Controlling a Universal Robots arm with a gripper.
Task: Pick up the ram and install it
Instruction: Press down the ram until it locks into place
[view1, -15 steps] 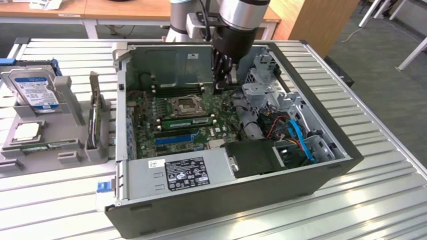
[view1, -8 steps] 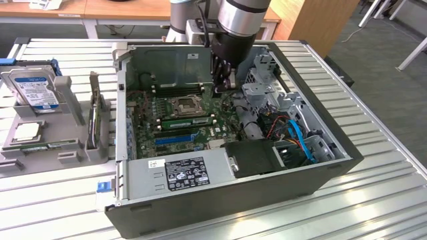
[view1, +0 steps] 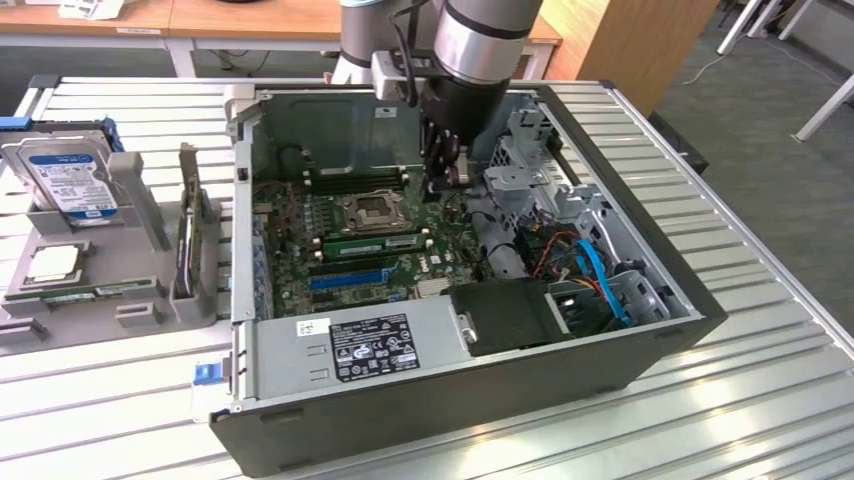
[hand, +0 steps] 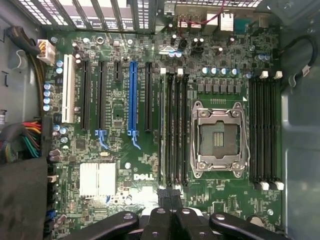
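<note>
Arm (view1: 478, 40) slants steeply down into the open computer case (view1: 400, 425), with the gripper (view1: 451, 175) low over the motherboard (view1: 287, 250) and its fingers (hand: 165, 197) pressed together with nothing between them. The exterior view takes in a hard drive (view1: 67, 180) on a grey tray (view1: 154, 300) beside the case. The wrist view shows the ram (hand: 163, 125) seated upright in the slot of its bank farthest from the CPU socket (hand: 218, 140), with the fingertips near one end.
</note>
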